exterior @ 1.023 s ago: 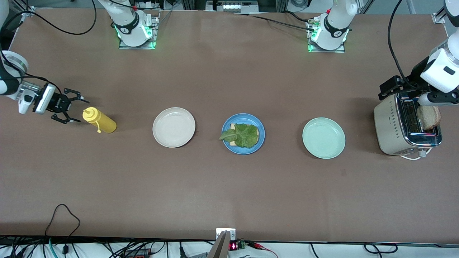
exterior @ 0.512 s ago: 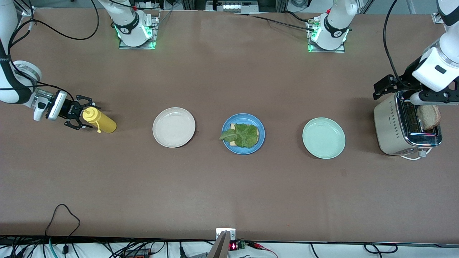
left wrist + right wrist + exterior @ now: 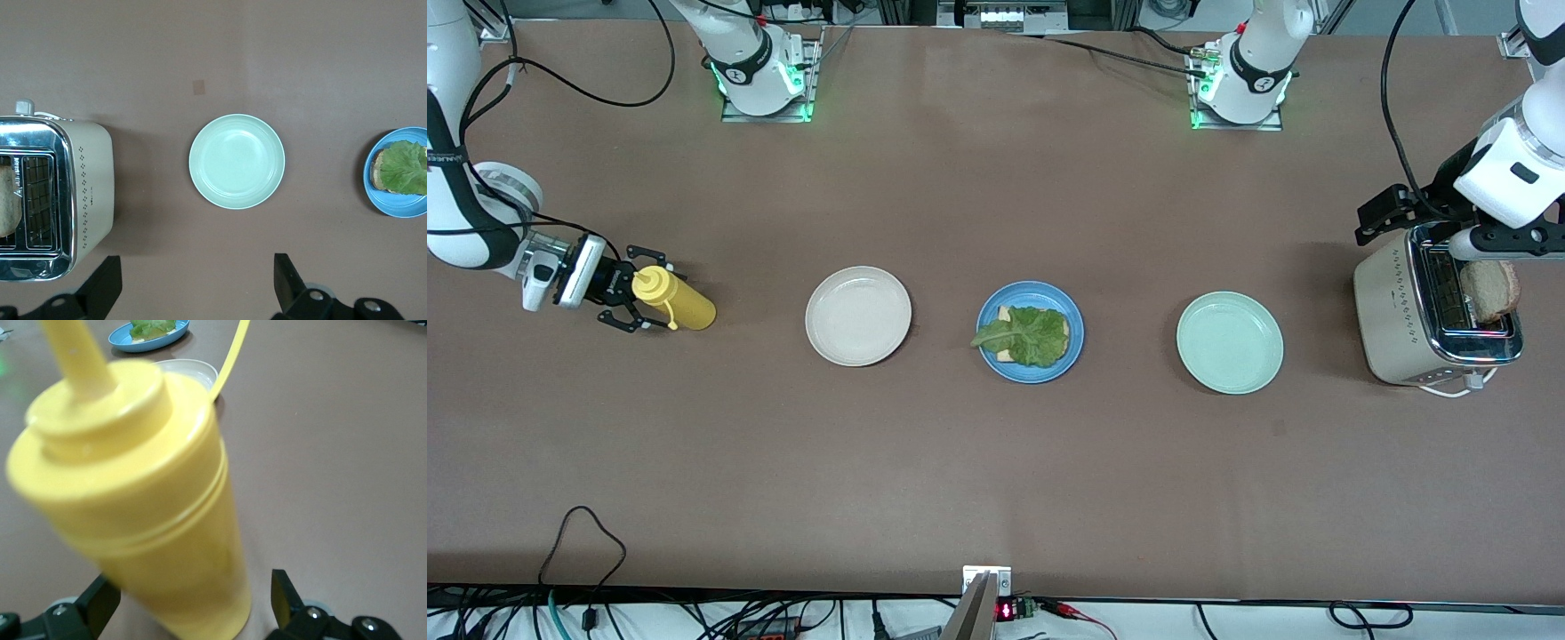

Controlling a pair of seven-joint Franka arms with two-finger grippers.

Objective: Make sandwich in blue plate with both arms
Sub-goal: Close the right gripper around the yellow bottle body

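The blue plate (image 3: 1073,352) sits mid-table and holds a bread slice (image 3: 1005,314) with a green lettuce leaf (image 3: 1033,336) on top. It also shows in the left wrist view (image 3: 385,201). A second bread slice (image 3: 1490,292) stands in a slot of the toaster (image 3: 1396,302). My left gripper (image 3: 1396,213) hangs open and empty over the table beside the toaster (image 3: 90,180). My right gripper (image 3: 643,292) is open, tilted down toward the table, its fingers either side of an upright yellow squeeze bottle (image 3: 680,304), which fills the right wrist view (image 3: 140,500).
A cream-white plate (image 3: 858,316) lies between the bottle and the blue plate. A pale mint-green plate (image 3: 1230,342) lies between the blue plate and the toaster. The toaster's cord (image 3: 1458,388) runs along its base. Cables hang off the table edge nearest the front camera.
My right gripper has moved along the table to the yellow bottle, and its open fingers now straddle it. My left arm has shifted slightly by the toaster.
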